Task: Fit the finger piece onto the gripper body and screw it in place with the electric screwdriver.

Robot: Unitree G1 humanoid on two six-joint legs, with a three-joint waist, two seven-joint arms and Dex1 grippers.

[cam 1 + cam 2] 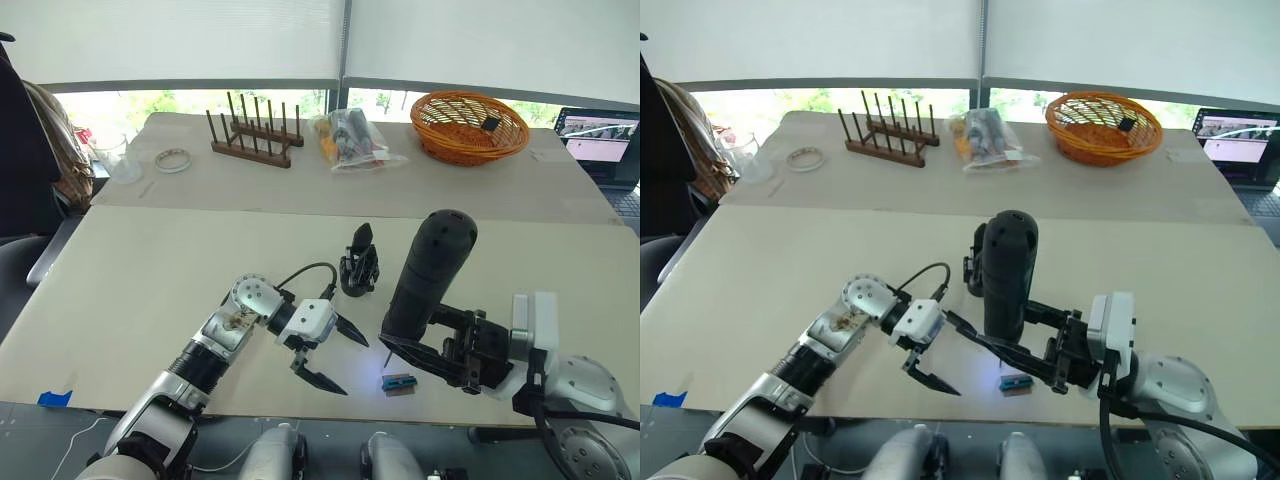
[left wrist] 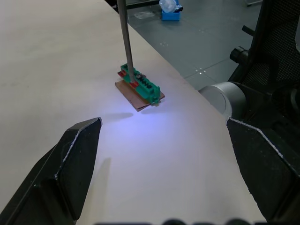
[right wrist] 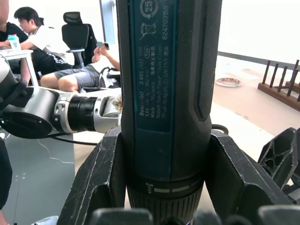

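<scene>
Clamped in the right tool (image 1: 440, 350), the electric screwdriver (image 1: 425, 280) stands nearly upright near the front edge of the tabletop (image 1: 150, 290), rounded end up and thin bit down. The left wrist view shows why it is held so: the bit's tip hangs just above a small green-and-black block (image 2: 139, 87) that lies on a brown card, lit by a bluish glow. My guess is the driver is picking up a screw there, or being steadied for it; no screw can be made out.

Beside it, the left tool (image 1: 325, 355) hangs with its two fingers spread wide and nothing between them, aimed at the same block, as if ready to catch or steady a part.

Further in from the front edge, the gripper body (image 1: 359, 265) sits on the tabletop, one pointed finger sticking up, just behind the screwdriver and apart from both tools. I cannot find the finger piece as a loose part, so fitting it seems yet to be done, and screwing too.

Along the tabletop's far edge stand a wooden rack (image 1: 256, 135), a plastic bag (image 1: 352, 140) and an orange basket (image 1: 470, 125), well away from the work.
</scene>
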